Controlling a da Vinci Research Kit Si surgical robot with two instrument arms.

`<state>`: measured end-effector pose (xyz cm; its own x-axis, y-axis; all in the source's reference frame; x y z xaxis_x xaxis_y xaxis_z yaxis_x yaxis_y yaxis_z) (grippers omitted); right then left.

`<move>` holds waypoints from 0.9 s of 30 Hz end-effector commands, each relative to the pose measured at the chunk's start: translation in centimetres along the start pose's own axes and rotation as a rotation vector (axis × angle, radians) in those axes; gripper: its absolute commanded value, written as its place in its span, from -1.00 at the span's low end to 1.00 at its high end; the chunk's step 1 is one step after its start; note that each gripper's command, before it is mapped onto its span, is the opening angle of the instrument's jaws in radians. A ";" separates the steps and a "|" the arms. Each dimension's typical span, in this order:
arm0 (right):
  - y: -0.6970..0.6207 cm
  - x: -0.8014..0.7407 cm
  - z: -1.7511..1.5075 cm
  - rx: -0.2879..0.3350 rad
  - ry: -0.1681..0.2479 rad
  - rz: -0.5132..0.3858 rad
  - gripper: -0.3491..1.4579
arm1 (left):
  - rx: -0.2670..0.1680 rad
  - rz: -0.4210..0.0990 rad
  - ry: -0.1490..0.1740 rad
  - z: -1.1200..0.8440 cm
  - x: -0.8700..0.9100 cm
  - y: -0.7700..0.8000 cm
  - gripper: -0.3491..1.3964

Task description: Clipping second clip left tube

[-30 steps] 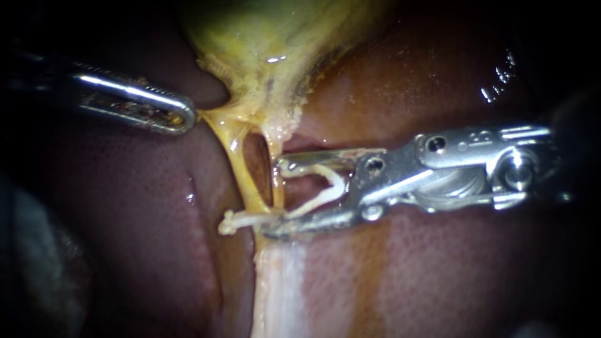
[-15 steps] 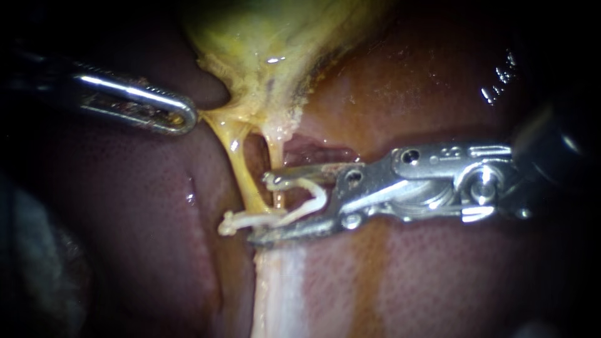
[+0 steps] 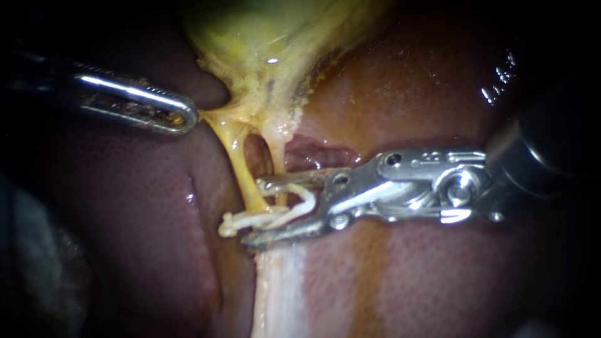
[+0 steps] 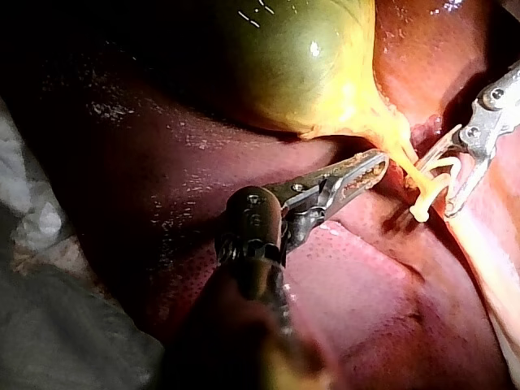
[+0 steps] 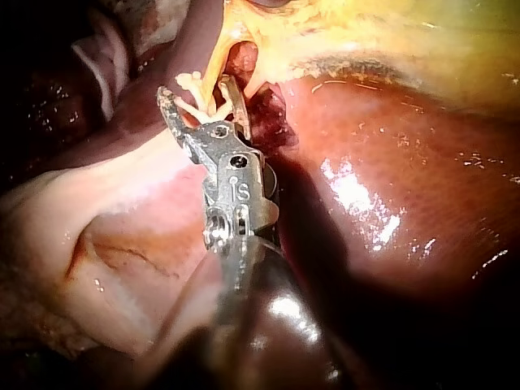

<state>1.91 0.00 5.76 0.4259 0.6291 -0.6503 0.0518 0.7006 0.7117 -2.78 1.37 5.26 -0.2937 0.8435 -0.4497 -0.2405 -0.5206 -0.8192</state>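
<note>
In the last 1 s our right instrument [image 3: 253, 213] slid toward frame left. Its jaws, narrowed but not closed, hold the new clip [image 3: 305, 199] against the left tube [image 3: 241, 166] at centre, just above the placed clip [image 3: 233, 222]. Closing it looks near. Our left instrument [image 3: 186, 116] grips the gallbladder [image 3: 263, 37], upper left.

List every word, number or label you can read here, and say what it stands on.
On the right instrument, which holds a clip: small engraved marks on its metal body, which read "IS".
No text on the liver, the gallbladder or the left instrument.
</note>
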 end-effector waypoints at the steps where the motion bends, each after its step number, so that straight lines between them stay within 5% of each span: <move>1: 0.00 0.02 0.04 0.012 0.011 0.003 -0.09 | -0.001 0.000 0.000 0.00 0.00 0.00 -1.00; 9: -0.03 0.15 0.22 0.093 0.052 0.007 -0.08 | -0.001 0.000 0.000 0.00 0.00 0.00 -1.00; 16: -0.29 0.33 0.16 0.106 0.112 0.017 -0.08 | -0.001 0.001 0.000 0.01 -0.02 0.00 -1.00; 21: -0.49 0.36 0.16 0.160 0.093 0.008 -0.09 | -0.001 0.001 0.000 0.01 -0.02 0.00 -1.00; 27: -0.56 0.36 0.16 0.199 0.077 0.006 -0.13 | -0.001 0.001 0.000 0.00 -0.03 -0.01 -1.00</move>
<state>2.18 -0.22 5.17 0.3586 0.6622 -0.6579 0.2344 0.6183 0.7501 -2.77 1.35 5.27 -0.2946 0.8428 -0.4504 -0.2390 -0.5213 -0.8192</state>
